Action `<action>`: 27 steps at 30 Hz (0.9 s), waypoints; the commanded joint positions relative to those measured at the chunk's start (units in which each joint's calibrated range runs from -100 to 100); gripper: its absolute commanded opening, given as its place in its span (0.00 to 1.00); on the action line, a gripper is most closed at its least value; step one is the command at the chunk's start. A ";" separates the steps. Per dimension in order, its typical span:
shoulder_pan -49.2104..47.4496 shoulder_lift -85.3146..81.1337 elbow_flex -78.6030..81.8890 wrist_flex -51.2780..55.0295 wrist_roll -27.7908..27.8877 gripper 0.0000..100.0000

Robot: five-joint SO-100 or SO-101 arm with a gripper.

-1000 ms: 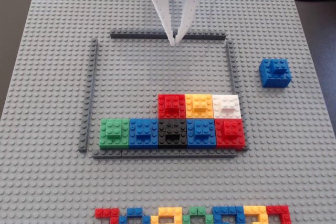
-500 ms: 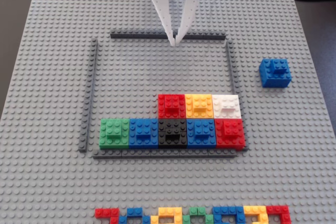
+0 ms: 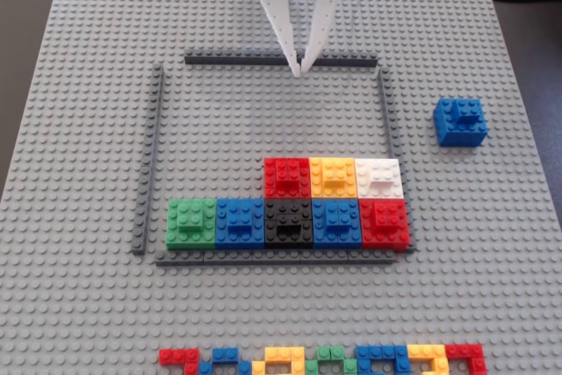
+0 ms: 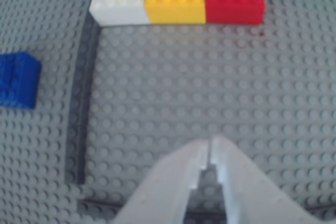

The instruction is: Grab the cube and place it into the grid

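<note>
tool point(image 3: 301, 68): fingertips together, empty, over the grid's far strip | cube point(image 3: 461, 121): alone on the baseplate point(image 3: 88, 85), outside the grid point(image 3: 151, 155), right of its right strip in the fixed view | progress: none; reach, grasp, carry, place all remain | grid: eight blocks seated

Baseplate point(image 3: 88, 129) light grey, studded all over. Grid point(image 3: 281, 60) dark grey strips. Cube point(image 3: 461, 121) blue, alone near the baseplate's right edge. Inside the grid: back row red point(image 3: 287, 177), yellow point(image 3: 333, 176), white point(image 3: 378, 177); front row green point(image 3: 190, 223), blue, black point(image 3: 288, 222), blue, red. Brick strip point(image 3: 320, 360) at the front edge is mixed red/blue/yellow/green (partly cropped). Gripper point(image 3: 300, 68) white.
</note>
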 commanded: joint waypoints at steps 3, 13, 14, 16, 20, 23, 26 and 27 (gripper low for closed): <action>-2.71 6.91 -14.83 3.49 -0.54 0.00; -10.52 30.47 -43.28 12.77 -5.27 0.00; -11.26 32.96 -45.55 13.45 -5.81 0.00; -12.44 37.52 -49.53 14.68 -7.18 0.00; -14.87 46.29 -57.87 16.04 -9.62 0.00; -16.71 52.39 -64.31 16.63 -11.09 0.00; -18.70 57.73 -69.83 16.97 -12.31 0.00; -19.44 59.62 -71.65 16.97 -12.80 0.00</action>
